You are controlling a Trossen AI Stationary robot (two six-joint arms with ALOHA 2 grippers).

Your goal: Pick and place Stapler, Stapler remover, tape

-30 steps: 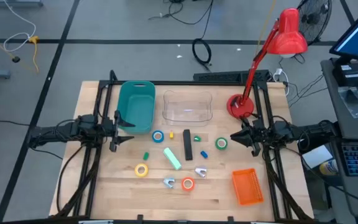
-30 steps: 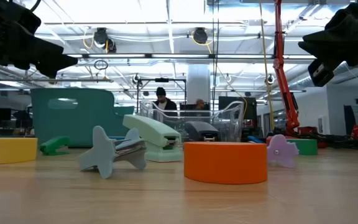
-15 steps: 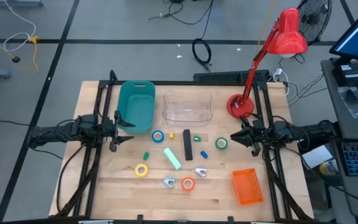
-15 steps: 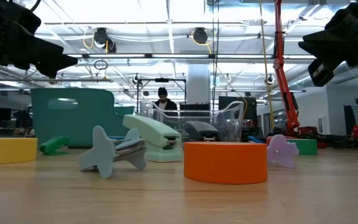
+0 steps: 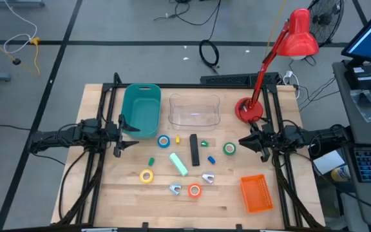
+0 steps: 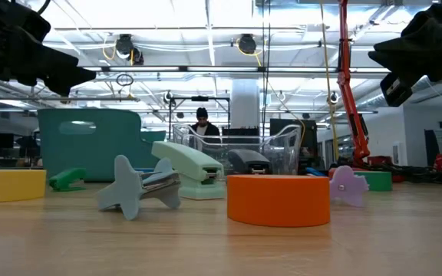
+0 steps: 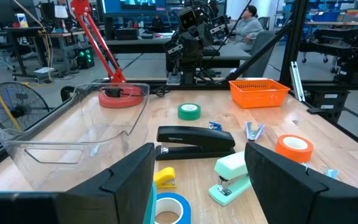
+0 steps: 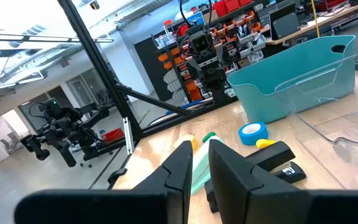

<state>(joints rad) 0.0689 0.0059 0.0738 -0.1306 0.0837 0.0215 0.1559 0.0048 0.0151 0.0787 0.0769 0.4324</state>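
A black stapler (image 5: 194, 151) and a mint green stapler (image 5: 178, 164) lie on the wooden table's middle. Around them lie flat the blue tape (image 5: 163, 140), yellow tape (image 5: 147, 176), orange tape (image 5: 194, 191) and green tape (image 5: 228, 149). A grey-blue staple remover (image 5: 174, 188) and a lilac one (image 5: 208, 178) lie near the orange tape. My left gripper (image 5: 129, 135) is open and empty at the table's left, beside the teal bin. My right gripper (image 5: 242, 143) is shut and empty at the right, just right of the green tape.
A teal bin (image 5: 141, 109) and a clear bin (image 5: 194, 109) stand at the far side. An orange basket (image 5: 256, 193) sits near right, and a red desk lamp's base (image 5: 248, 109) far right. Small coloured staplers (image 5: 151, 161) lie around the big ones. A person shows in the room behind (image 6: 201, 121).
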